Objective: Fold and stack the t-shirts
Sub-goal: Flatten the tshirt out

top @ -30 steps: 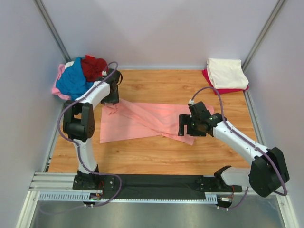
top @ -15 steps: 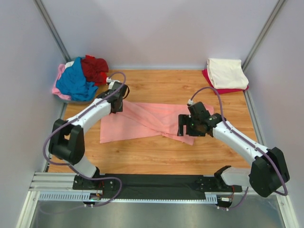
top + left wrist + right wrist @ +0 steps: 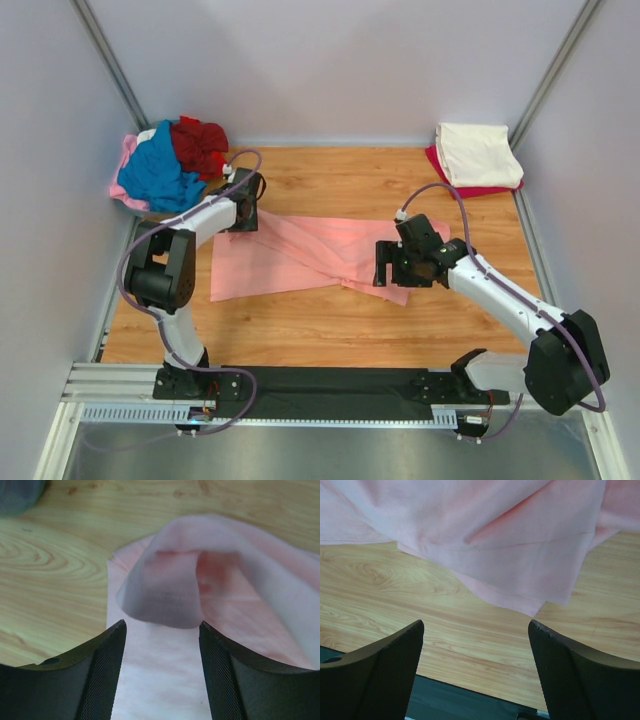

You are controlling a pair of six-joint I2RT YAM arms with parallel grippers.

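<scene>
Salmon-pink t-shirt (image 3: 300,255) is lying rumpled across the middle of the wooden table (image 3: 330,330) in the top view. The left gripper (image 3: 247,215) is sitting over its far left corner and the right gripper (image 3: 385,265) is hanging over its near right edge. A loose heap is resting in the far left corner: a blue t-shirt (image 3: 155,178), a dark red t-shirt (image 3: 198,140) and a pale pink t-shirt (image 3: 124,160). In the far right corner a folded cream t-shirt (image 3: 475,152) is lying on a folded red t-shirt (image 3: 492,190). In the left wrist view, the left gripper (image 3: 161,630) is keeping its fingers (image 3: 107,680) parted and gripping nothing, while a raised fold of the salmon-pink t-shirt (image 3: 165,595) is arching just ahead of the tips and flat cloth is lying between them. In the right wrist view, the right gripper (image 3: 476,630) is holding its fingers (image 3: 380,680) wide apart over bare wood of the wooden table (image 3: 395,590), with the salmon-pink t-shirt (image 3: 495,540) lying just beyond the tips, untouched.
</scene>
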